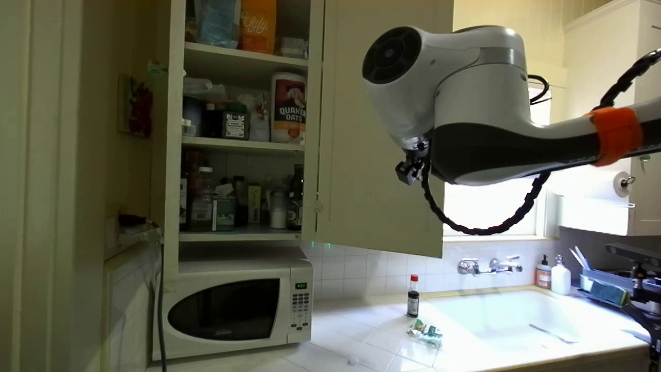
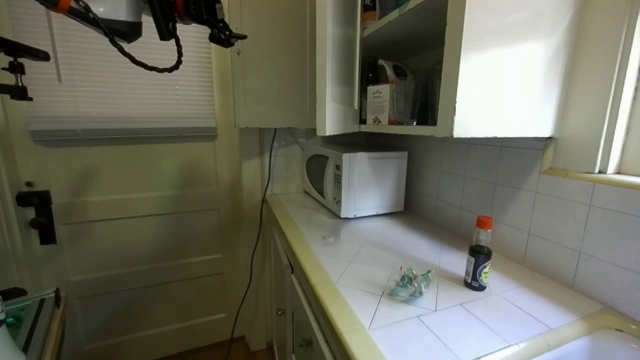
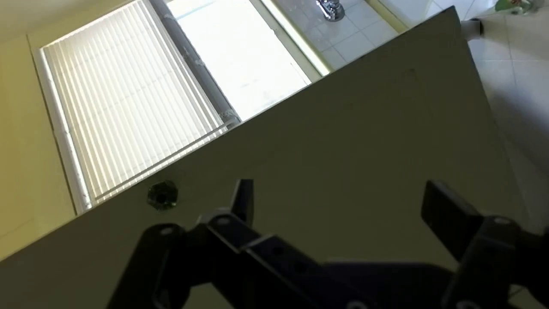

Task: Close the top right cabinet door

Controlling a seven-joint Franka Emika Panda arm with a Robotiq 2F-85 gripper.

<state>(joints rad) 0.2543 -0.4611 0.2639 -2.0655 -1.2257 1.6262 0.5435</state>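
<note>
Nearest the lens, in the wrist view, the fingers stand wide apart with nothing between them; behind them is the door, though I cannot tell whether they touch it. In an exterior view the microwave sits at left, and the door hangs open above it and to its right.

The step in hand, I judge, is pushing the door's face so that it swings home. The hinge, above the microwave's right edge, marks where a push would be mostly wasted. Farther right of the microwave, the free edge offers better leverage, so contact belongs close to it, clear of the knob, which a spread finger might snag. Bringing the fingers together first would make one blunt pusher. Follow the door's arc, and ease off as it meets the frame. The bottle, right of the microwave on the bench, stands lower than the door and should escape the sweep.

The door is a tall, plain panel, dull cream from hinge to free edge; in the wrist view it looks dark against the bright window. Its knob is small, dark and faceted.
</note>
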